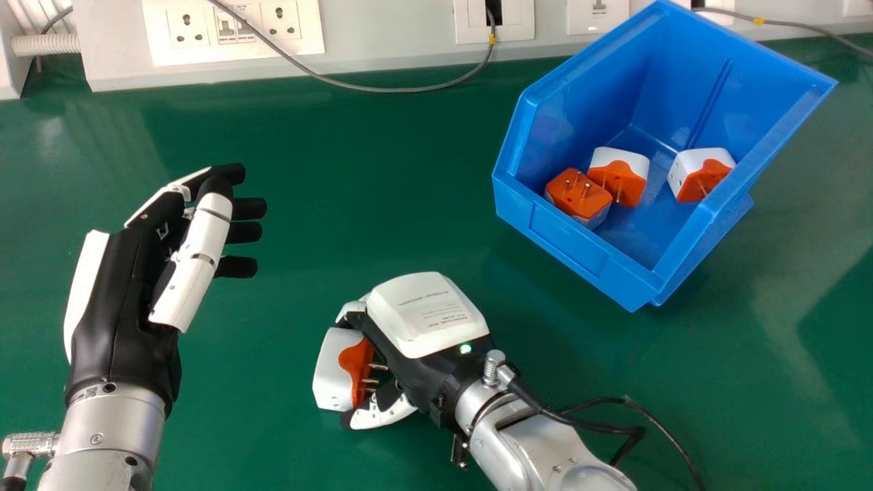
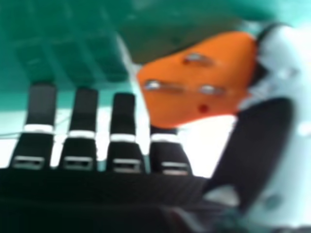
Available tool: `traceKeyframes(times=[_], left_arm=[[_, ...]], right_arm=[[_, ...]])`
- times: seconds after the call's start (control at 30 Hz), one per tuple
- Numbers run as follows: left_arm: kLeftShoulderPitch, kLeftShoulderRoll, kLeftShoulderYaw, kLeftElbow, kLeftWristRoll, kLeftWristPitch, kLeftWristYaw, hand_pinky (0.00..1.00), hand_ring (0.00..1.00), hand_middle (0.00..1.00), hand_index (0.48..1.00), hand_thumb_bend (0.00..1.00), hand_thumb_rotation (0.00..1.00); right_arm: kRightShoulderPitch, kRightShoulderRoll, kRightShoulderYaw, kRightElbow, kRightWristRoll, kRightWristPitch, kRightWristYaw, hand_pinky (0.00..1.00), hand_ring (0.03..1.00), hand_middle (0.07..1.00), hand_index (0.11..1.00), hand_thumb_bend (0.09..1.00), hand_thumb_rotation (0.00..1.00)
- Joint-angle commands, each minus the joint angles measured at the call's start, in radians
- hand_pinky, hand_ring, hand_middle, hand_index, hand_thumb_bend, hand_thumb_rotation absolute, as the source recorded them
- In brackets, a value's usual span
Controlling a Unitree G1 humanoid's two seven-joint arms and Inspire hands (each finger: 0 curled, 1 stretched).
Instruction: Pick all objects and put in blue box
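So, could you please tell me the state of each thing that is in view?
Plug at right hand: not yet gripped, pins toward palm
Right hand: closing on plug
Left hand: nearly shut
Box: upright, open on top
Left plug in box: pins up
Middle plug: on its side
Right plug: on its side
Hand light: lit green

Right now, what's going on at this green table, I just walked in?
A robot is putting plug adapters into a blue box. Its right hand is closing on a white and orange adapter between thumb and fingers, pins toward the palm, outside the box. Three more adapters already lie inside. The left hand is idle, nearly shut over the table's left side.
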Motion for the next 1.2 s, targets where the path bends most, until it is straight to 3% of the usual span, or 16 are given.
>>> traceKeyframes(times=[0.0,0.17,0.5,0.97,1.17], left_arm=[[-0.01,-0.002,-0.001,-0.025,0.006,0.0,0.007,0.59,0.7,0.7,0.76,0.26,0.73],[-0.01,-0.005,-0.003,-0.032,0.007,0.008,0.01,0.59,0.7,0.7,0.758,0.25,0.73],[-0.012,-0.009,-0.003,-0.025,0.006,0.01,0.01,0.6,0.7,0.7,0.756,0.25,0.73],[-0.027,-0.001,0.018,-0.01,-0.007,0.009,-0.002,0.6,0.7,0.7,0.756,0.25,0.73],[-0.036,0.009,0.034,0.024,-0.011,-0.016,-0.016,0.6,0.7,0.7,0.757,0.25,0.73]], right_arm=[[-0.001,0.006,0.002,0.009,0.031,-0.064,-0.003,0.47,0.602,0.659,0.642,0.511,0.19],[-0.016,-0.003,-0.003,0.033,0.034,-0.104,-0.021,0.39,0.503,0.584,0.577,0.512,0.1],[-0.023,-0.007,0.001,0.028,0.013,-0.076,-0.048,0.38,0.457,0.553,0.491,0.512,0.03],[0.017,0.002,-0.03,-0.063,0.022,0.0,-0.041,0.36,0.422,0.537,0.486,0.512,0.0],[0.052,0.01,-0.073,-0.182,0.039,0.064,0.007,0.36,0.424,0.536,0.48,0.512,0.0]])
